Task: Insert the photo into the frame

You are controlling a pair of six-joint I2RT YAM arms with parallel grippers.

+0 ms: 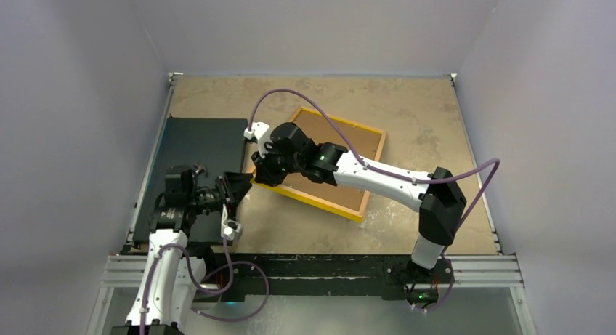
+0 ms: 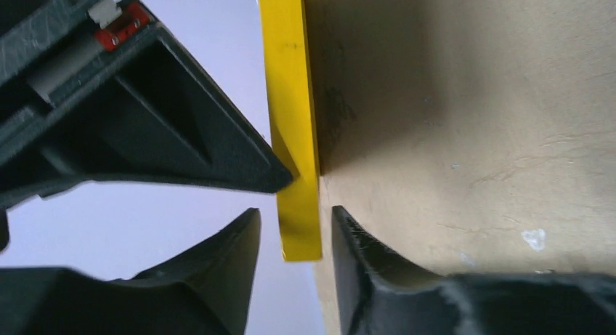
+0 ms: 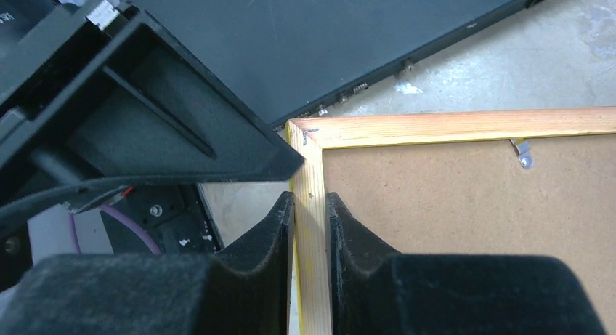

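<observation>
The frame (image 1: 352, 124) is held back-up over the middle of the table, its yellow border around a brown backing board (image 1: 363, 146). My right gripper (image 1: 260, 171) is shut on the frame's left rail just below a corner; in the right wrist view the pads (image 3: 310, 198) pinch the bare wood rail (image 3: 450, 124). My left gripper (image 1: 243, 182) reaches the same corner from the left. In its wrist view the yellow edge (image 2: 290, 95) sits between the open fingers (image 2: 294, 211), with a gap on each side. The photo is out of view.
A black flat board (image 1: 196, 142) lies along the left side of the table, also behind the frame corner in the right wrist view (image 3: 327, 37). A small metal tab (image 3: 521, 152) holds the backing. Pale walls enclose the table on three sides.
</observation>
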